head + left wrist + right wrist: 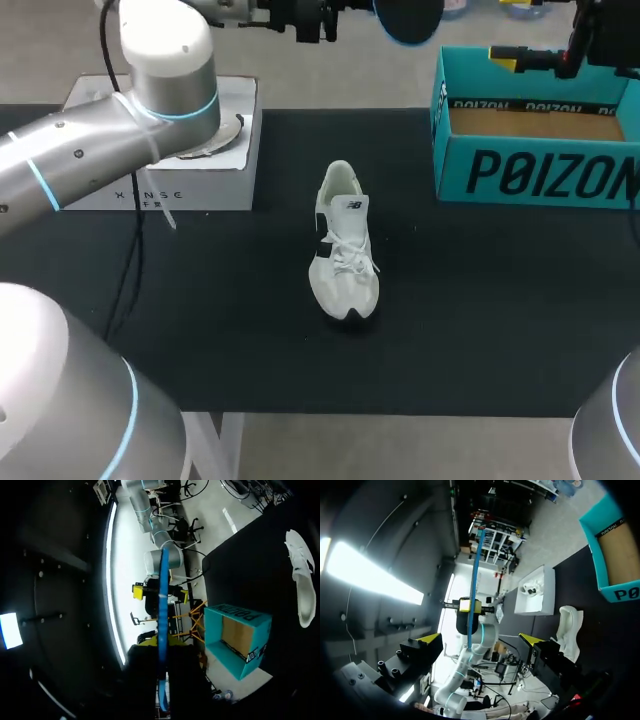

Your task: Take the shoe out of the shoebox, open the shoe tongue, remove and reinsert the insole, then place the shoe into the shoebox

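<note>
While both arms hang high at the far edge, the worktop (200,330) carries the empty box (540,172) far right and the laced shoe (345,250) upright at its middle, well apart. The right tool (481,640) is spread, holding nothing; the left tool is nearly shut. Tugging the tongue unbraced would likely drag or tip the shoe.

Clearance: bench (200,330) surface is exposed on every side of the shoe (345,245).
Obstacles: shoebox (540,175) and white box (200,185) are set well apart.
</note>
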{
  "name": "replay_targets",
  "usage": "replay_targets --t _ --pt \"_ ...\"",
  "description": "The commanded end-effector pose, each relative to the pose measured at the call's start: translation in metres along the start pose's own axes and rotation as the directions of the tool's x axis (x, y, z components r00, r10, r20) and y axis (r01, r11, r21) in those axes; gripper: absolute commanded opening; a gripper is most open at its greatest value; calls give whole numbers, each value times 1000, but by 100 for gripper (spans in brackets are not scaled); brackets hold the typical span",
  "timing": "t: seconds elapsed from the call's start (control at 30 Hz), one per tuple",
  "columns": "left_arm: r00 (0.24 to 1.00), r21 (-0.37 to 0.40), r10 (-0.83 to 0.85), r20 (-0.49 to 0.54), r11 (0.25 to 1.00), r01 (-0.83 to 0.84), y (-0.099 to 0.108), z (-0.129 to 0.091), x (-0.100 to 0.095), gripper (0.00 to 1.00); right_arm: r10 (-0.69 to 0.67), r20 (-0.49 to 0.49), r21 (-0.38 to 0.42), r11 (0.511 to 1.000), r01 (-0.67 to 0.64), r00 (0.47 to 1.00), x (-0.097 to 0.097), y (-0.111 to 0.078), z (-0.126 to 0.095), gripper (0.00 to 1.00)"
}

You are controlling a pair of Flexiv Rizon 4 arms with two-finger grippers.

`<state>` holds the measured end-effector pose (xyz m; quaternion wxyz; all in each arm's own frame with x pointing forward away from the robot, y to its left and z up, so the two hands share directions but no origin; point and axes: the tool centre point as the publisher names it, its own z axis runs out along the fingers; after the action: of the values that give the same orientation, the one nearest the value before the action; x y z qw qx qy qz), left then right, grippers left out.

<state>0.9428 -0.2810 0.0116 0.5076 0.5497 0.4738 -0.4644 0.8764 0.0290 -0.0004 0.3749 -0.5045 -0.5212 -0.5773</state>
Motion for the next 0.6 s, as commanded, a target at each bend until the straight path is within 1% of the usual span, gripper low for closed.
replay_targets --t 0.03,0.1,0.23,0.33,0.4,0.43,0.5,0.57,0.6 --pt "992 38 -18 124 999 14 3 7 13 0 -6 -3 32 999 6 1000 0 8 12 100" --pt "991 37 -45 124 998 41 1 10 13 0 -9 -4 47 999 9 1000 0 8 17 100" --pt "996 -2 -55 63 998 55 -1 15 10 0 -19 8 70 997 19 1000 -3 7 28 100" --pt "997 4 -48 53 999 48 -1 19 8 0 -31 29 84 996 28 999 -5 8 36 100" --pt "998 1 -46 48 999 46 -1 21 9 0 -31 36 88 996 27 999 -8 10 41 96" --pt "998 2 -46 48 999 46 -1 21 10 0 -34 50 93 995 29 998 -9 11 43 93" --pt "998 3 -46 51 999 46 -1 23 11 0 -38 60 96 995 32 997 -11 13 47 84" --pt "998 7 -44 46 999 44 -3 25 12 0 -42 67 99 995 35 997 -13 17 49 71" --pt "998 8 -44 45 999 44 -3 26 13 0 -41 71 97 995 34 997 -14 19 50 62"
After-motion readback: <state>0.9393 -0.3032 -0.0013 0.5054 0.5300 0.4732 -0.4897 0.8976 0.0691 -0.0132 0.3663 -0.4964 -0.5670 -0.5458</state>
